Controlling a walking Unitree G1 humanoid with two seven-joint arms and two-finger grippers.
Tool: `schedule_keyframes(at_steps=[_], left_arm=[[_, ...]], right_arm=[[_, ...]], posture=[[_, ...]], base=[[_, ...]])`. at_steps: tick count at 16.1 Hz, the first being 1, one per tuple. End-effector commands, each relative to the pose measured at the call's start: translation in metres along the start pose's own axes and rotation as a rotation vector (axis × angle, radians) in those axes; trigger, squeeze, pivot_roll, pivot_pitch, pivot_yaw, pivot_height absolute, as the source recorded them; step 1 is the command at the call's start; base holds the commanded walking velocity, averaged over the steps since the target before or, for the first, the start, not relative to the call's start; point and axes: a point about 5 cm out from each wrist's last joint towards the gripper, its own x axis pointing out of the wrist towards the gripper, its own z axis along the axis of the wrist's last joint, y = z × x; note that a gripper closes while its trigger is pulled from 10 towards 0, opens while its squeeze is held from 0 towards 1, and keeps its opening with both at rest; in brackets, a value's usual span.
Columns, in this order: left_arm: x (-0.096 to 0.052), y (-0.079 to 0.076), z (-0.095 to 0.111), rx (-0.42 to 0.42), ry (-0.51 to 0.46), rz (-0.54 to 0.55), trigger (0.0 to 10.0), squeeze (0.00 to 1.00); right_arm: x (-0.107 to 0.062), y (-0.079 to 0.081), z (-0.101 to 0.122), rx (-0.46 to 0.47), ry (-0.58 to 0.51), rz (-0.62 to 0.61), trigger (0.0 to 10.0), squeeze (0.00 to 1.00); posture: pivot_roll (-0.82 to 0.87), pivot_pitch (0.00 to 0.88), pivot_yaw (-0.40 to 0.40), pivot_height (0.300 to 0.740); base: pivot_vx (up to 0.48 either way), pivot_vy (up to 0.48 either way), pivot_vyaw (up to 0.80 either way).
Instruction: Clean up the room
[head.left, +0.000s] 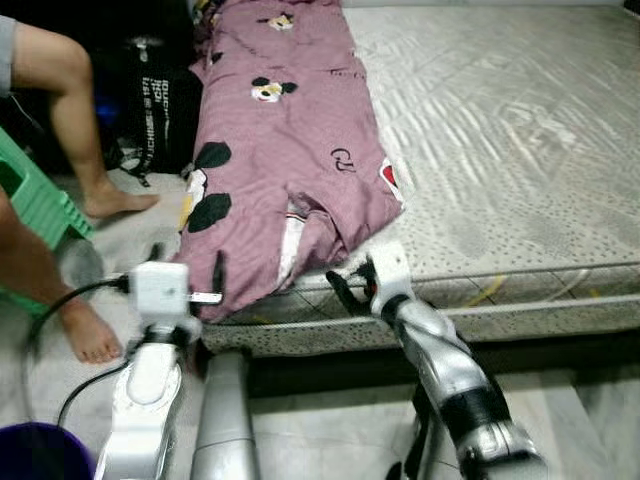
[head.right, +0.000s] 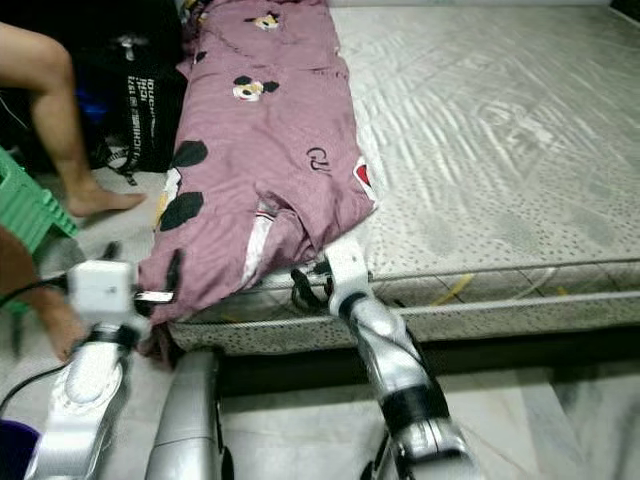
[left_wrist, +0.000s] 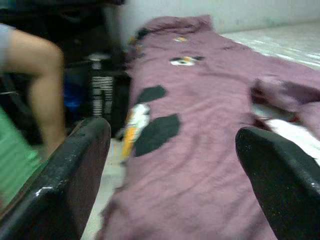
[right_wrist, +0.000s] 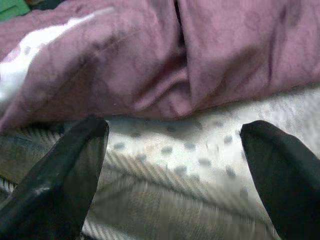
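At the far left of the head view a person's bare leg (head.left: 75, 120) is standing on the floor (head.left: 130, 235), with a second bare foot (head.left: 88, 333) lower down, just beside a green stool (head.left: 40, 205). A black cable (head.left: 70, 300) is curving across the lower left corner toward the left arm. A black bag with white lettering (head.left: 155, 115) is leaning in the upper left, between the leg and the bed.

The left gripper (head.left: 216, 285) is hanging at the lower left of centre, at the near corner of the mattress (head.left: 500, 130), its fingers reaching onto the hanging edge of the purple blanket (head.left: 285, 150). In the left wrist view its two black fingers (left_wrist: 70, 175) are standing spread wide, with the blanket lying between and beyond them; they are not pinching anything.

The blanket, printed with black, white and yellow cartoon patches, is stretching from the top centre of the frame down along the left side of the mattress, its lower end bunching and drooping over the near edge.

Right of that, the right gripper (head.left: 350, 285) is sitting at the near edge of the mattress, just below the bunched end of the blanket. In the right wrist view its fingers (right_wrist: 60, 170) are spread apart over the dotted mattress border, the blanket's folds lying just beyond them.

The bare mattress is filling the right half of the frame.
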Motion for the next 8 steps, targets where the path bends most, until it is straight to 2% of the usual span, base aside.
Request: schedule_keyframes(at_steps=[1, 3, 5, 8], left_arm=[[-0.006, 0.011, 0.004, 0.04, 0.002, 0.052, 10.0, 0.0], [-0.011, 0.014, 0.007, 0.051, 0.004, 0.064, 10.0, 0.0], [-0.015, 0.014, 0.008, 0.057, 0.009, 0.066, 10.0, 0.0], [-0.015, 0.012, 0.009, 0.056, 0.019, 0.066, 10.0, 0.0]], right_arm=[[0.012, 0.009, 0.011, 0.005, -0.018, 0.035, 10.0, 0.0], [0.024, 0.018, 0.021, 0.006, -0.018, 0.059, 10.0, 0.0], [0.033, 0.024, 0.032, 0.078, -0.017, 0.084, 10.0, 0.0], [0.042, 0.035, 0.043, 0.088, -0.011, 0.116, 10.0, 0.0]], posture=[[0.28, 0.054, -0.045, 0.485], [0.31, 0.061, -0.065, 0.485], [0.33, 0.059, -0.069, 0.485], [0.32, 0.057, -0.068, 0.485]], base=[[0.0, 0.0, 0.0], [0.0, 0.0, 0.0], [0.0, 0.0, 0.0], [0.0, 0.0, 0.0]])
